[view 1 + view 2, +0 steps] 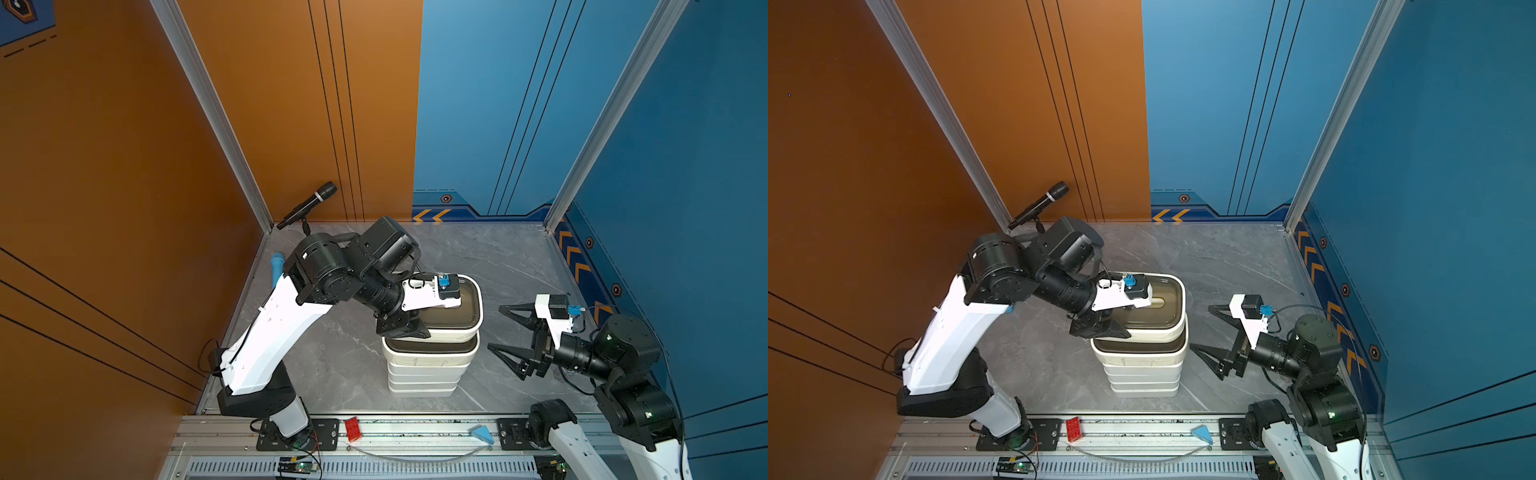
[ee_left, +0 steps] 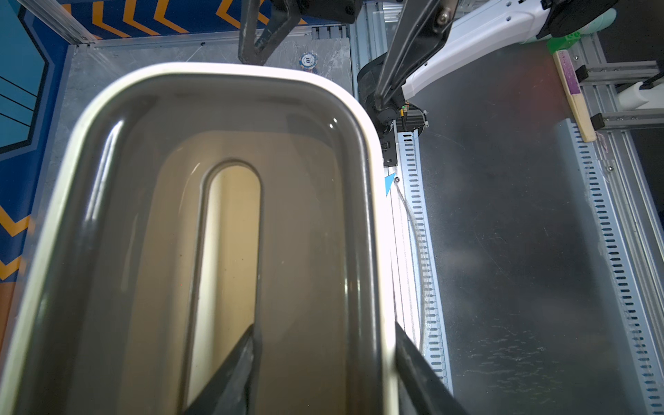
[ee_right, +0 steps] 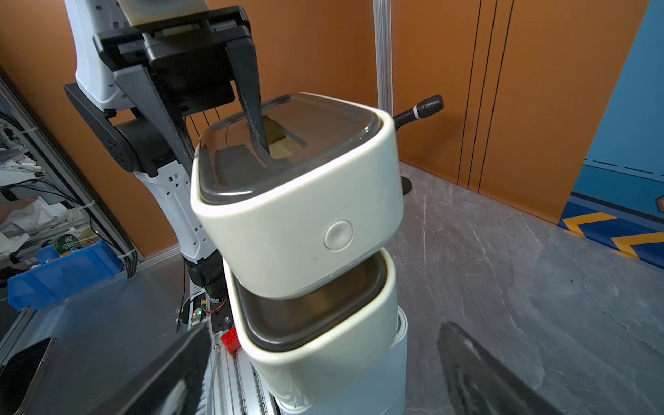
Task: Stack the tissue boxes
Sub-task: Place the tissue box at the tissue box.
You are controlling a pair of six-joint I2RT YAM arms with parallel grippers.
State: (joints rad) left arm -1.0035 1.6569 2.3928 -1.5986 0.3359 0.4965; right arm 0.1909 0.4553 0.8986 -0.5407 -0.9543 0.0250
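- Fingers of the left gripper stood narrow, pinching one long wall of the top box: one finger went down through the slot, the other stayed outside.
- That box was atop the stack, askew to the second box. Whether it fully rested there I could not tell.
- Released askew, it risked rocking or sliding off.
- On withdrawal, the inner finger could catch the slot edge, drag the box and tip the tall stack.
- Right gripper hung wide and empty near the stack, not touching. A careless reach could knock boxes onto the table.
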